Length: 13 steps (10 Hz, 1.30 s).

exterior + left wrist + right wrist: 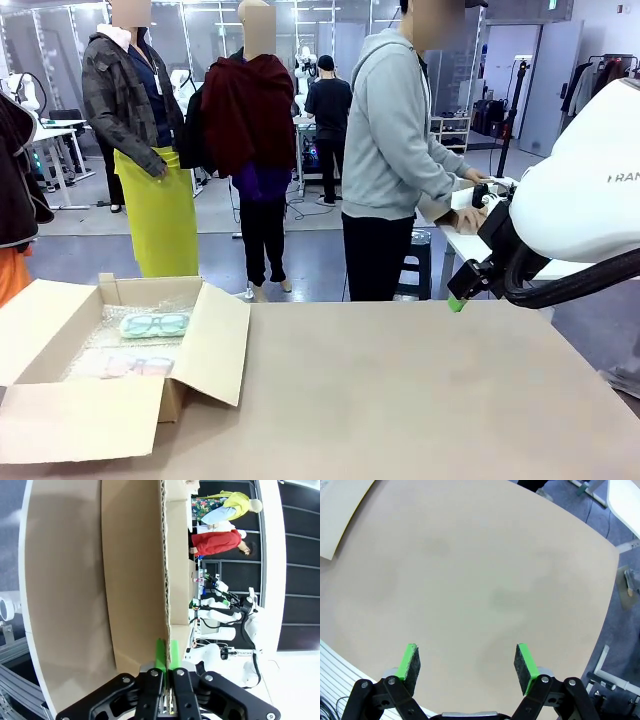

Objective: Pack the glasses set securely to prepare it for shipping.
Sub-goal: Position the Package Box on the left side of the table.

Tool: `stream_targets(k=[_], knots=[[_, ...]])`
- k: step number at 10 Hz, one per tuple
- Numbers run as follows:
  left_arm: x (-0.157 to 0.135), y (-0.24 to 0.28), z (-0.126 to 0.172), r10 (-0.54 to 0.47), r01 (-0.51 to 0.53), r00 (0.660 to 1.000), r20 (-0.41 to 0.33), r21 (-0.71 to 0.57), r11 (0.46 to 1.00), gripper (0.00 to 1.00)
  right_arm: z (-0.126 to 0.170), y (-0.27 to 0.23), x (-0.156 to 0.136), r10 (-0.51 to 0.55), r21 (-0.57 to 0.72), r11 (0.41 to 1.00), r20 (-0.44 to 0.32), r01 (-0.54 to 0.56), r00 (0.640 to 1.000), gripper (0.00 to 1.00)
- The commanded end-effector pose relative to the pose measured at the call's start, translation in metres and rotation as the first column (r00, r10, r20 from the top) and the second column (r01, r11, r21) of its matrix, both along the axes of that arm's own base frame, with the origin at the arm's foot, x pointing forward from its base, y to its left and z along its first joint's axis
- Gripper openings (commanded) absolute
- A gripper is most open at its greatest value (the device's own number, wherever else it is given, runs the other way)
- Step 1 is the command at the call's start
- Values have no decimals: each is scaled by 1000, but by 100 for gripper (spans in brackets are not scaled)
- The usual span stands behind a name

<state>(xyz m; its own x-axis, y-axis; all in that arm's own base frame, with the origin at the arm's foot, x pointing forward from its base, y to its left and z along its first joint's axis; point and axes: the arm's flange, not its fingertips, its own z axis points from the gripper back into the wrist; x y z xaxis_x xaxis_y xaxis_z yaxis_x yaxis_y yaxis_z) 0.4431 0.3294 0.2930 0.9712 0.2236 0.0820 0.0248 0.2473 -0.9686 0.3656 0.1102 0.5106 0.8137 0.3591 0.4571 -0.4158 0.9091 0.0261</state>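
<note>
Left gripper point(165, 666), bottom centre of its wrist view, clamps a flap edge of the open brown cardboard box point(215, 345); right gripper point(467, 662) gapes empty. Mint-green glasses case point(155, 324) and pink case point(122, 365) lie on bubble wrap inside, lower left. Flap-closing step; next, fold the flap over.

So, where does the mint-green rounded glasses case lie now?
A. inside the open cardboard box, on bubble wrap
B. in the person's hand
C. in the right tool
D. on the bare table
A: the mint-green rounded glasses case rests on bubble wrap inside the open cardboard box.
</note>
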Motion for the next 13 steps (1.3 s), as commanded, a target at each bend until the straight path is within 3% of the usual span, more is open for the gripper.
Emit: stream_targets(k=[1,7,8,9,10,11,12,13], knots=[[-2,0,-1,4,-4,1000,-3,-4,1000,3,1,1,-1,-2,-10,1000,-6,2,1000,95],[0,-1,0,-1,1,1000,-1,-1,1000,3,1,1,-1,-2,-10,1000,-6,2,1000,95],[-2,-4,4,17,-16,1000,-8,58,998,46,1,1,-1,-2,-10,1000,-6,2,1000,95],[-3,-5,5,18,-17,1000,-5,78,997,45,1,1,-1,-2,-10,1000,-6,2,1000,95],[-4,-7,6,23,-23,1000,5,69,997,89,1,1,-1,-2,-10,1000,-6,2,1000,95],[-5,-9,8,24,-24,1000,9,74,997,87,1,1,-1,-2,-10,1000,-6,2,1000,95],[-5,-7,10,26,-27,1000,12,83,996,100,1,1,-1,-2,-10,1000,-6,2,1000,95],[-4,1,17,38,-40,999,26,108,993,100,1,1,-1,-2,-10,1000,-6,2,1000,95]])
